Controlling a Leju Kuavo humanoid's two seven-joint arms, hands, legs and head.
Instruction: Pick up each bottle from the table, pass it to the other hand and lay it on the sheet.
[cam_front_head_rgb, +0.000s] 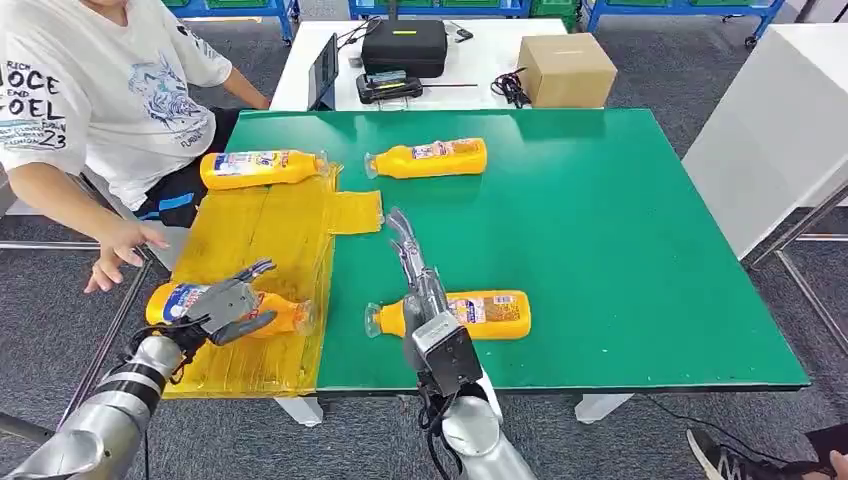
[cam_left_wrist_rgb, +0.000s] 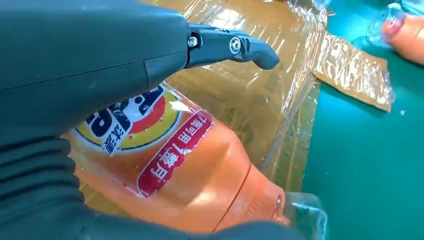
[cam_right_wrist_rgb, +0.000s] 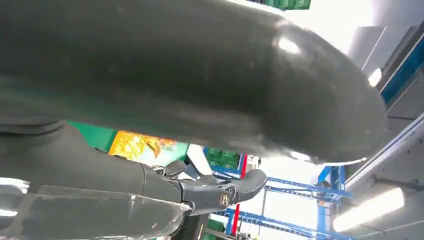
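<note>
A: Where are the bottles, counted from the yellow sheet (cam_front_head_rgb: 262, 235)?

B: Two lie on the sheet. One bottle (cam_front_head_rgb: 262, 168) is at its far edge, on its side. The second bottle (cam_front_head_rgb: 190, 305) is at the near end, also lying, and the left hand (cam_front_head_rgb: 228, 305) is moving over it, open, fingers spread (in the left wrist view the thumb (cam_left_wrist_rgb: 235, 47) reaches over the label of this bottle (cam_left_wrist_rgb: 190, 175)).

A: And off the sheet?

B: A third bottle (cam_front_head_rgb: 430, 159) lies on the green table (cam_front_head_rgb: 620, 240) just beside the sheet's far corner. A fourth bottle (cam_front_head_rgb: 480, 314) lies near the table's front edge, a little away from the sheet.

A: The right hand?

B: The right hand (cam_front_head_rgb: 412, 262) is above the fourth bottle's neck, fingers stretched straight and holding nothing. A person (cam_front_head_rgb: 90, 90) sits beyond the sheet's outer side.
</note>
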